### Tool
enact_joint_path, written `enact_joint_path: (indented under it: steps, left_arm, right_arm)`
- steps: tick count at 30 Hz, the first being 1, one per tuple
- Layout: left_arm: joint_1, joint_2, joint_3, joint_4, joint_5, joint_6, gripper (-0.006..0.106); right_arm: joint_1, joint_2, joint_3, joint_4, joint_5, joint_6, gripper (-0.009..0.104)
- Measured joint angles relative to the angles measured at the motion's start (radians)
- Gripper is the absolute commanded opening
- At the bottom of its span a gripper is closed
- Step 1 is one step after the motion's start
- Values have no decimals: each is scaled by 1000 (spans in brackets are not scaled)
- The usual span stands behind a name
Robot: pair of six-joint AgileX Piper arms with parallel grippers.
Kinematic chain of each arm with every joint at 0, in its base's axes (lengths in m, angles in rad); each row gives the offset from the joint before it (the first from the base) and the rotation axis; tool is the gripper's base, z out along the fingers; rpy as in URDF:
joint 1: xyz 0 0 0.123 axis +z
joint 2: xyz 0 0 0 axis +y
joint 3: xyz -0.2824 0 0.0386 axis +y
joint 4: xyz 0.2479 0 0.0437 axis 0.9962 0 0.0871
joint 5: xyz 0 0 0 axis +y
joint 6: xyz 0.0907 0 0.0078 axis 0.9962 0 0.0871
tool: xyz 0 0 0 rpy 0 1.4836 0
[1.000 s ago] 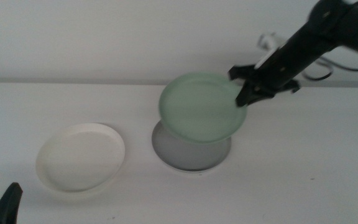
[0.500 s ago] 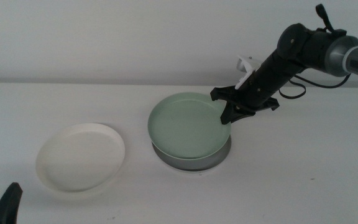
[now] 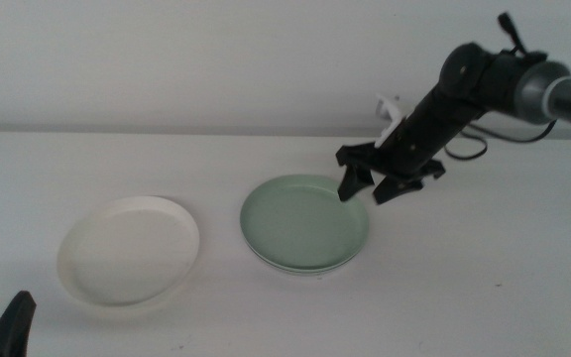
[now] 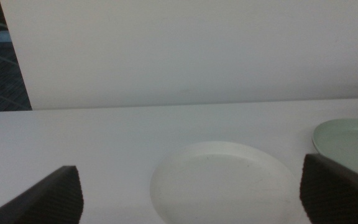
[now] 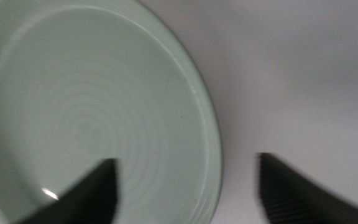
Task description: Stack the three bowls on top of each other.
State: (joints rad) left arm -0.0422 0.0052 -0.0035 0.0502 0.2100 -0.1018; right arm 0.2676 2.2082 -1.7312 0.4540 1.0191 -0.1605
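Green bowl point(image 3: 305, 220) sits mid-surface, nested flat on top of the grey bowl point(image 3: 315, 268); only a thin pale-grey crescent of the lower one shows along the near edge. Green rim level, not tilted. In the right wrist view the green bowl point(image 5: 98, 118) fills most of the frame, faint concentric rings on its inside.

White bowl point(image 3: 129, 250) lies alone to the left of the stack, apart from it, upright, nothing in it. Left wrist view shows the same white bowl point(image 4: 225, 180) straight ahead, with the edge of the green bowl point(image 4: 350, 140) beyond it to one side.

Right tool point(image 3: 367, 185) hangs just above the far right rim of the green bowl, jaws spread, gripping nothing. In its own wrist view the right tool point(image 5: 188, 186) straddles the rim, one jaw over the bowl's inside, the other over bare surface point(image 5: 291, 81); whether a jaw tip grazes the bowl cannot be told. Arm reaches in from the right, cable trailing behind it.

Left tool point(image 4: 191, 196) waits raised at the near left corner, jaws wide apart and holding nothing, a dark tip showing at the bottom edge of the middle view.

White surface point(image 3: 484, 268), pale wall point(image 3: 216, 59) behind.
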Motion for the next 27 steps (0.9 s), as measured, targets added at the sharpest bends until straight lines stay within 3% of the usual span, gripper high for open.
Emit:
enact_joint_path:
  steps: [9, 19, 27]
  left_arm:
    - [0, 0, 0, 0, 0, 0, 94]
    - [0, 0, 0, 0, 0, 0, 94]
    - [0, 0, 0, 0, 0, 0, 94]
  right_arm:
    - [2, -338, 45, -100, 55, -14, 79]
    - [213, -902, 644, -212, -191, -42, 79]
    - [228, -1202, 885, -297, -214, -48, 79]
